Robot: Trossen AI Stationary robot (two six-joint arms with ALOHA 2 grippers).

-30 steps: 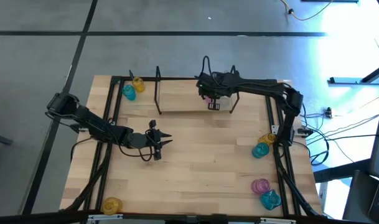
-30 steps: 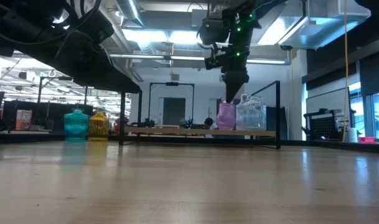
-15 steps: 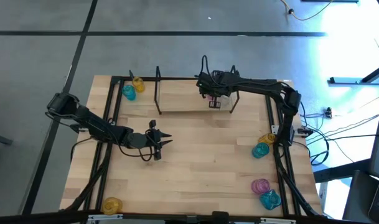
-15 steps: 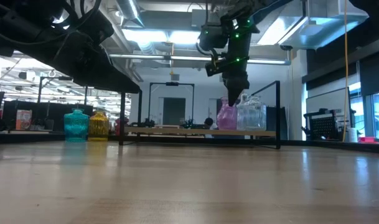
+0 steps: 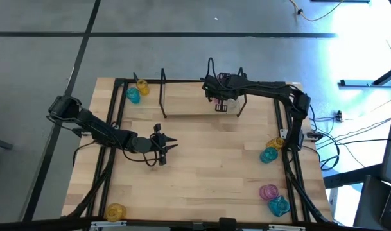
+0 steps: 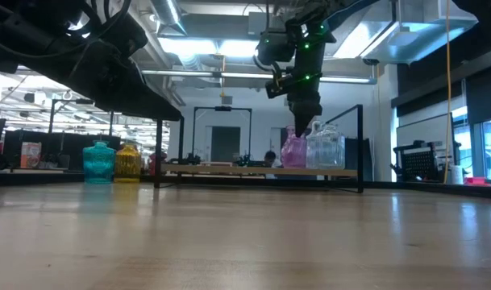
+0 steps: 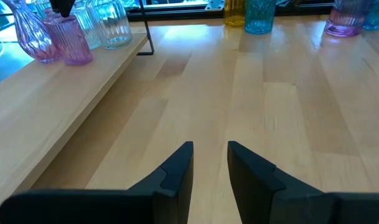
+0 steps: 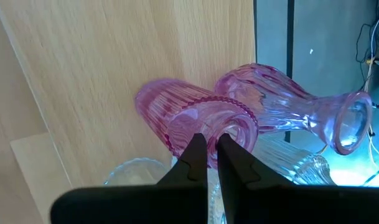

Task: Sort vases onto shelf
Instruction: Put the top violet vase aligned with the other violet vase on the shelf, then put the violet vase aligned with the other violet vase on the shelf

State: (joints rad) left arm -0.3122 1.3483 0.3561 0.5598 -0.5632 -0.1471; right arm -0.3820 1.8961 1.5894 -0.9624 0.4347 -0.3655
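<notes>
A: What's different from a second ago?

B: The right hand [image 6: 303,129] is sitting at the same height over the shelf [image 5: 189,113] but slightly to one side of where it was, and barely shifting over the last half second. The ribbed pink vase has shifted slightly with the hand; everything else is lying as it was.

A: And its fingers?

B: They're nearly pressed together, with only a narrow gap showing. In the right wrist view they're poised at the rim of the ribbed pink vase [image 8: 189,121], but I can't tell whether they're pinching the glass or have just let go.

A: Where is that vase standing?

B: At the shelf's right end, beside a second pink vase [image 8: 289,121] with a narrow neck, and with clear vases [image 6: 326,148] touching or just beside them.

A: So which step is this?

B: I'd judge it's the end of a placement: the pink one is resting on the board, and the hand is about to clear it.

A: The other arm?

B: The left hand [image 5: 166,146] is waiting over the middle of the desk [image 5: 208,167], fingers spread, holding nothing.

A: What's left?

B: A yellow and a teal vase [image 5: 132,95] at the desk's far left corner, a pair [image 5: 270,151] at the right edge, a pink and a blue [image 5: 273,199] by the near right corner, and a yellow one [image 5: 115,210] at the near left. The next move calls for a straight lift off the rim, so the crowded glass isn't nudged.
</notes>
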